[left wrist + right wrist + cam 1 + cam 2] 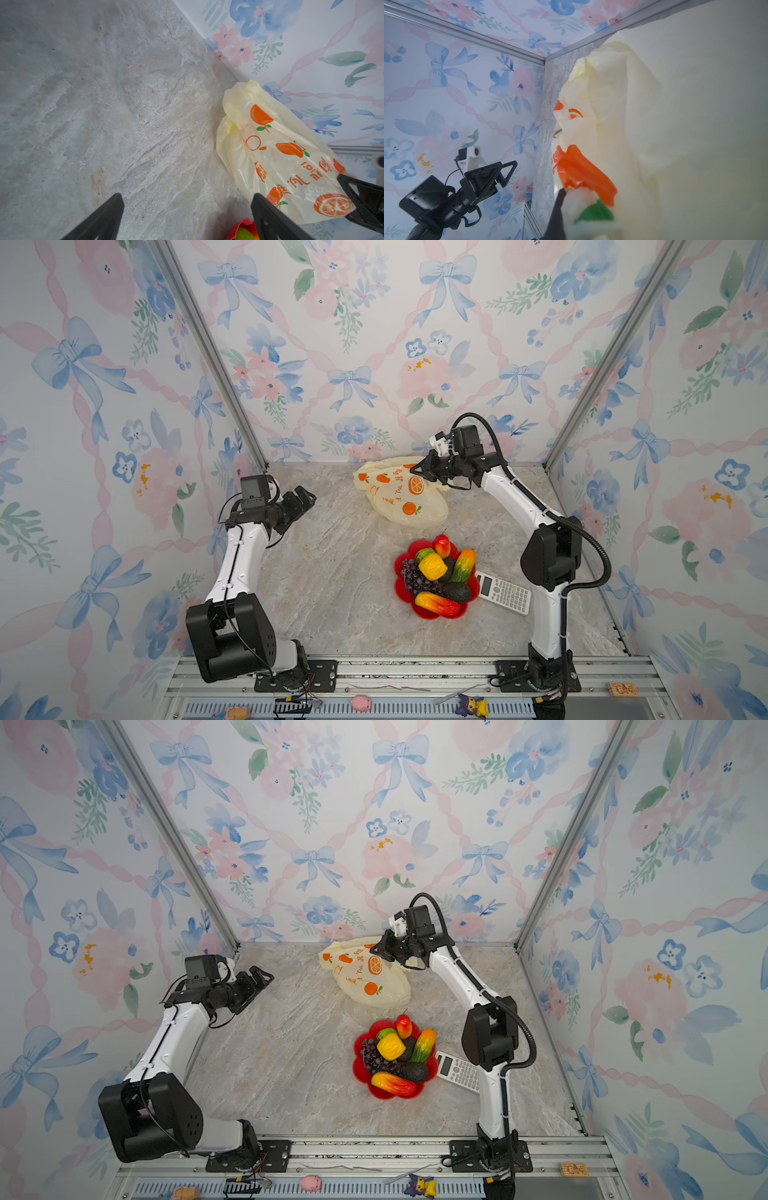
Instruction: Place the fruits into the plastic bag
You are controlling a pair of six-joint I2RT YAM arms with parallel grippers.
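Observation:
The plastic bag (403,497) (370,982), pale yellow with orange fruit prints, hangs from my right gripper over the back of the marble table. My right gripper (415,467) (374,947) is shut on its upper edge, and in the right wrist view the bag (612,104) fills about the right half of the frame and drapes over the gripper (566,193). The fruits are heaped in a red dish (397,572): yellow lumpy one (432,566), grapes (415,578), avocado (457,592) and mangoes (438,605). My left gripper (307,495) (187,196) hangs open and empty left of the bag (280,155).
A white calculator (505,593) lies just right of the dish, beside the right arm. Floral walls close in the back and both sides. Small toys, a pink pig (360,702) among them, sit on the front rail.

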